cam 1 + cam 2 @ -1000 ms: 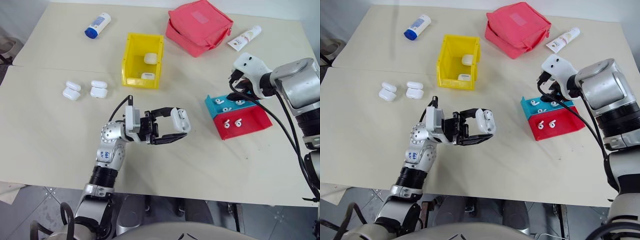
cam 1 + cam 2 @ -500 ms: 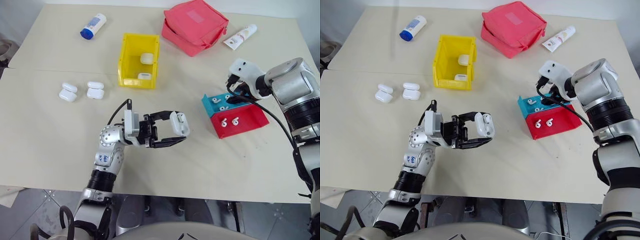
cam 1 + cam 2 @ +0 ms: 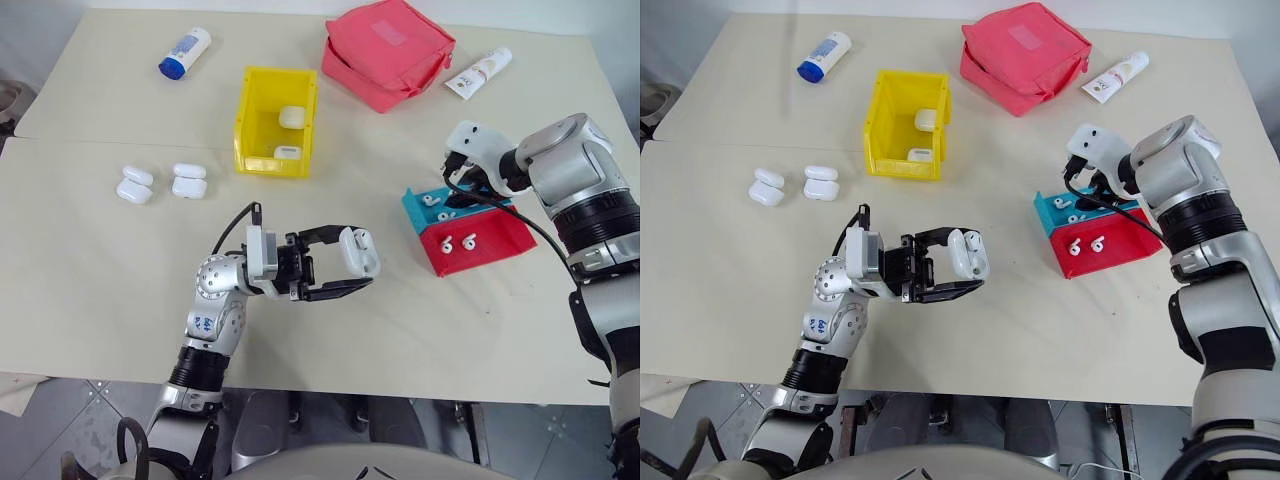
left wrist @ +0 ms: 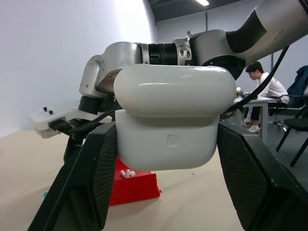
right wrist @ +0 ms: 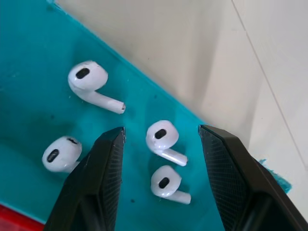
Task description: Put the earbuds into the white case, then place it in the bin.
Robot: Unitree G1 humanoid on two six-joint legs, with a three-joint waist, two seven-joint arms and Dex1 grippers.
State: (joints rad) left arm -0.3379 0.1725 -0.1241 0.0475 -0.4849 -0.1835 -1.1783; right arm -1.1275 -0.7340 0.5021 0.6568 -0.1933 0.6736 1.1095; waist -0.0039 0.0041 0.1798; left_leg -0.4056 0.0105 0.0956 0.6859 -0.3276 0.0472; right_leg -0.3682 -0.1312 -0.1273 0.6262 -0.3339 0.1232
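Observation:
My left gripper (image 3: 356, 264) is shut on a white case (image 3: 359, 251), held level above the table's near middle; in the left wrist view the case (image 4: 173, 120) sits squeezed between both black fingers (image 4: 96, 173). My right gripper (image 3: 463, 190) points down over the teal tray (image 3: 413, 206) and stands open. In the right wrist view its fingertips (image 5: 114, 139) straddle two of several earbuds (image 5: 162, 138) lying on the teal floor, touching none. The yellow bin (image 3: 250, 120) stands at the back middle with two white cases inside.
A red tray (image 3: 495, 245) with two earbuds adjoins the teal one. Two more white cases (image 3: 135, 184) lie on the table at the left. A red pouch (image 3: 388, 52), a white tube (image 3: 478, 72) and a blue-capped bottle (image 3: 185, 52) lie along the far edge.
The camera has shifted a little. My right gripper has dipped slightly toward the teal tray. The left gripper has kept still with the case.

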